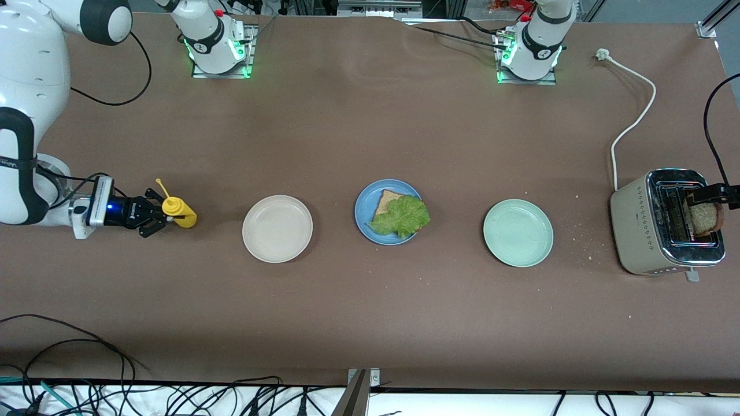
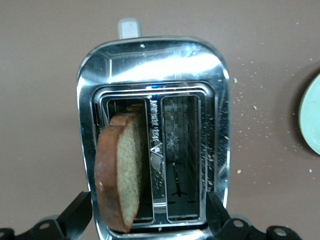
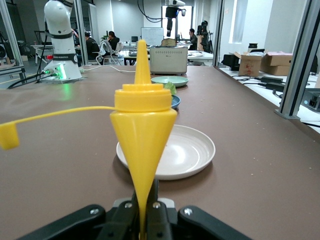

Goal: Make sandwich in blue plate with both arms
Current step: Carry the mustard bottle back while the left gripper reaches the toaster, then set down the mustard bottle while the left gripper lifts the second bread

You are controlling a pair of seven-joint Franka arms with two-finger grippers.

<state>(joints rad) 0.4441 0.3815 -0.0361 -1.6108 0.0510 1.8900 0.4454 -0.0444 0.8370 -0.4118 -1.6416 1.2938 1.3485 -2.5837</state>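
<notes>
The blue plate sits mid-table between a cream plate and a mint plate, three plates in all; it holds one bread slice under one lettuce leaf. A second slice stands in the toaster; light, stiff, crumbly, best pinched by its crust. The left gripper hangs over it, fingers spread wide; the right gripper is clamped on one yellow sauce bottle.

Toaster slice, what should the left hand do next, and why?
Probably close on the bread slice in the toaster: the left hand is open around it, and the blue plate holds only one slice under lettuce.
</notes>
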